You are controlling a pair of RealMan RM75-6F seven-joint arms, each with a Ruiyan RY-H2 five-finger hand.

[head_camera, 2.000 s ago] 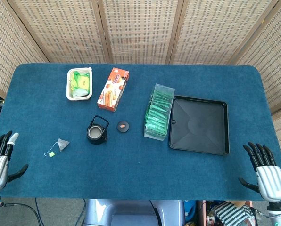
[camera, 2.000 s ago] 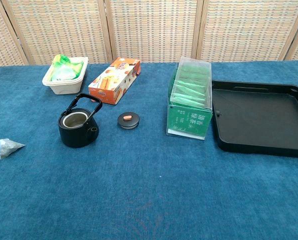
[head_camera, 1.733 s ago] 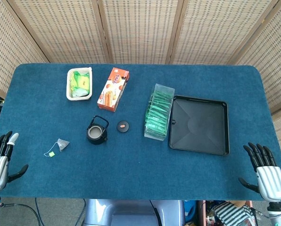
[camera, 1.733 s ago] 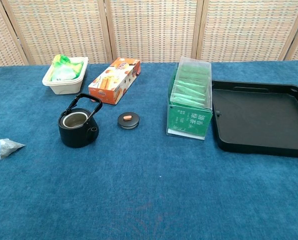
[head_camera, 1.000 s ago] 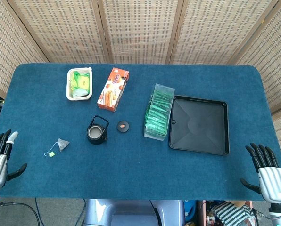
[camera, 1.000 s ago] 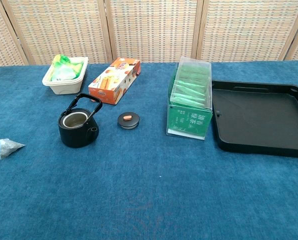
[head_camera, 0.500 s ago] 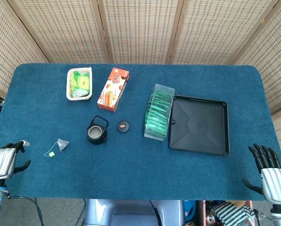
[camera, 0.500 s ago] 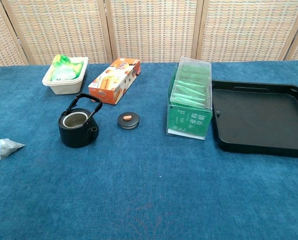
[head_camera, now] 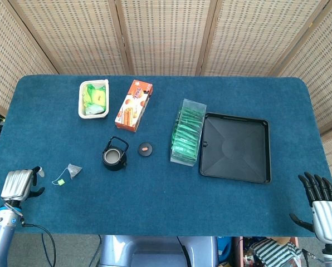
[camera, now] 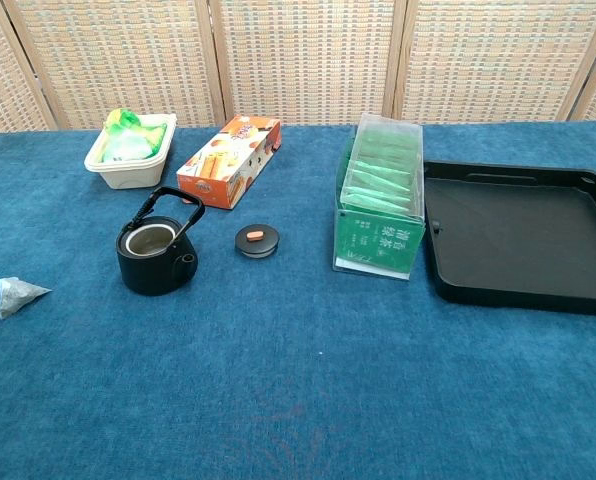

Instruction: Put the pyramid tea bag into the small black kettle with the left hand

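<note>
The pyramid tea bag (head_camera: 74,170) lies on the blue cloth at the front left, its string ending in a yellow-green tag (head_camera: 60,181); the chest view has the tea bag (camera: 18,295) at its left edge. Right of it stands the small black kettle (head_camera: 115,156), lidless, handle up, also seen as the kettle (camera: 156,255) in the chest view. Its lid (head_camera: 146,149) lies just beside it. My left hand (head_camera: 18,185) hovers at the table's front left corner, left of the tag, holding nothing. My right hand (head_camera: 322,208) is off the front right corner, fingers spread. Neither hand shows in the chest view.
A white tub of green packets (head_camera: 93,99) and an orange snack box (head_camera: 134,104) sit behind the kettle. A clear box of green sachets (head_camera: 187,132) stands mid-table next to a black tray (head_camera: 235,147) on the right.
My left hand has come down toward the tea bag and tipped forward. My right hand has drifted a little down and right. The objects have not moved.
</note>
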